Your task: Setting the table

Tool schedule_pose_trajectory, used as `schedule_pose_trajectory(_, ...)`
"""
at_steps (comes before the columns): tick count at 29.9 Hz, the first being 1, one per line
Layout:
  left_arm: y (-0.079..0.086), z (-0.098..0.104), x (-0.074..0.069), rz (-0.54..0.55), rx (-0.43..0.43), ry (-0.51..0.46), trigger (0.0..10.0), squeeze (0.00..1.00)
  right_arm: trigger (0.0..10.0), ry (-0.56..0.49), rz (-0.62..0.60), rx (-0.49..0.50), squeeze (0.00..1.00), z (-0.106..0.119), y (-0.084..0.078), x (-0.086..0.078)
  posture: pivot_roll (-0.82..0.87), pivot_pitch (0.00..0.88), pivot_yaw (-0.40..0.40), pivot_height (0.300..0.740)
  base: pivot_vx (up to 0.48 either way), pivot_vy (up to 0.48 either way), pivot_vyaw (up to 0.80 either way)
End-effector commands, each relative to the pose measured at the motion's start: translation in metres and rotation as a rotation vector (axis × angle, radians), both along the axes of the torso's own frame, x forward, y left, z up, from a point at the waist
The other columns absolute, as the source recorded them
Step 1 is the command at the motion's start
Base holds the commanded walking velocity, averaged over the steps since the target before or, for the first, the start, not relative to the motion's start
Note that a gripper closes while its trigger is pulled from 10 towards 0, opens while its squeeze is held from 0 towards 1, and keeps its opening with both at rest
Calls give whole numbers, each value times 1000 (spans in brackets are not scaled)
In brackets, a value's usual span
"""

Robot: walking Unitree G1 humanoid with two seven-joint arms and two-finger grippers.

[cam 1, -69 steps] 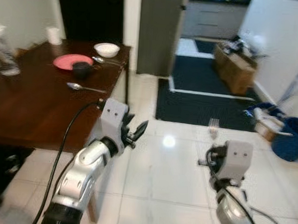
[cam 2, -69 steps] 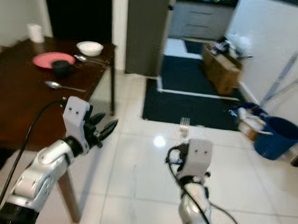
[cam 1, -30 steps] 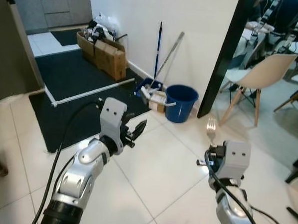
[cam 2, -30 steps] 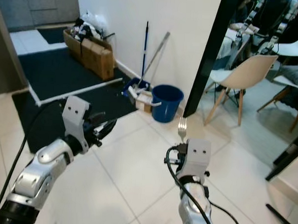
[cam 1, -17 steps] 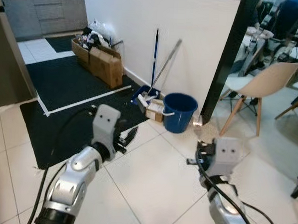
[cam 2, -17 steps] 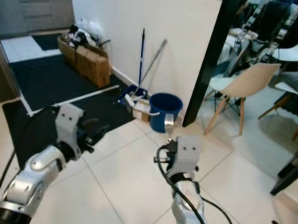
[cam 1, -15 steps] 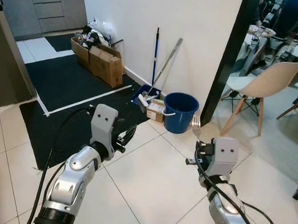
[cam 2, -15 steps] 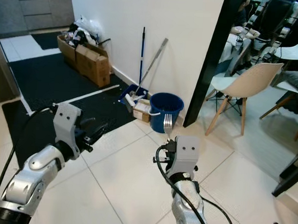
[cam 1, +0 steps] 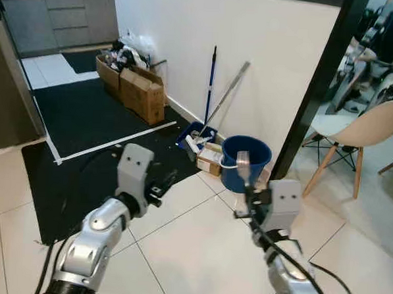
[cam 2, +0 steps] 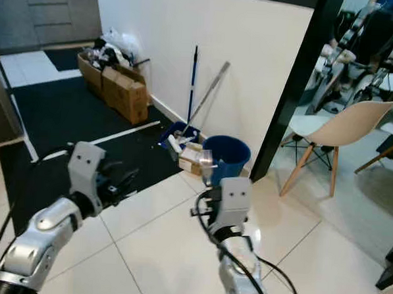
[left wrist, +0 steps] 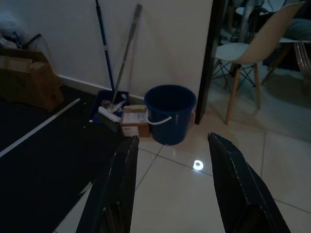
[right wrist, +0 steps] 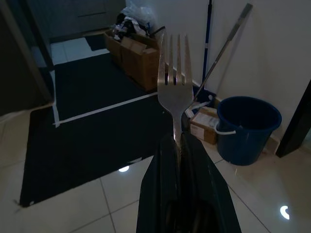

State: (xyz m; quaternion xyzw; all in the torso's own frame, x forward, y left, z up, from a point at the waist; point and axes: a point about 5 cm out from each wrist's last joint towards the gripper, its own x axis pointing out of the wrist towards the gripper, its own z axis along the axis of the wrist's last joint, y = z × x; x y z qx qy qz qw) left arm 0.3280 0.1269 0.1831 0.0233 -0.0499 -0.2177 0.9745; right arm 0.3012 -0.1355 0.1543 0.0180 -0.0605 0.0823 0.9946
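A silver fork (right wrist: 175, 82) stands upright, tines up, with my right gripper (right wrist: 179, 143) shut on its handle. In the eye views the fork (cam 1: 243, 164) rises above the right wrist housing (cam 1: 282, 201) at chest height, in front of the blue bucket. My left gripper (left wrist: 172, 141) is open with nothing between its black fingers (left wrist: 121, 189); it is held out over the tiled floor (cam 1: 178, 251) near the edge of the black mat (cam 1: 92, 128).
A blue bucket (cam 1: 246, 163), a small box, and a mop and a broom lean at the white wall (cam 1: 254, 51). Cardboard boxes (cam 1: 137, 84) sit further back on the mat. A black pillar (cam 1: 314, 107) and a white chair (cam 1: 369, 130) stand at the right.
The camera has swung away from the wooden table to the wall with the bucket. The fork stays in my right gripper, which has drifted slightly left. The left gripper stays open.
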Motion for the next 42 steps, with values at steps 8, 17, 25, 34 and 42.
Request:
schedule_pose_trajectory(8, 11, -14, -5, 65, 13, 61, 10000, 0, 10000, 31, 21, -9, 0, -5, -1, 1, 60, 47, 78, 740, 257, 0, 0)
schedule_pose_trajectory(17, 9, -17, -11, 49, -21, 90, 10000, 0, 10000, 47, 29, 22, 0, -6, 1, 2, 64, 50, 77, 740, 0, 0, 599)
schedule_pose_trajectory(25, 4, -26, -22, 63, -63, 155, 10000, 0, 10000, 45, 84, 66, 0, -2, 9, 2, 64, 56, 80, 740, 0, 0, 795)
schedule_pose_trajectory(34, 8, -29, -25, 95, -33, 189, 10000, 0, 10000, 44, 92, 73, 0, -1, 11, 3, 69, 57, 84, 740, 0, 0, 788)
schedule_pose_trajectory(42, 11, -25, -21, 104, -17, 177, 10000, 0, 10000, 45, 89, 72, 0, -2, 10, 3, 66, 56, 89, 740, 0, 0, 788)
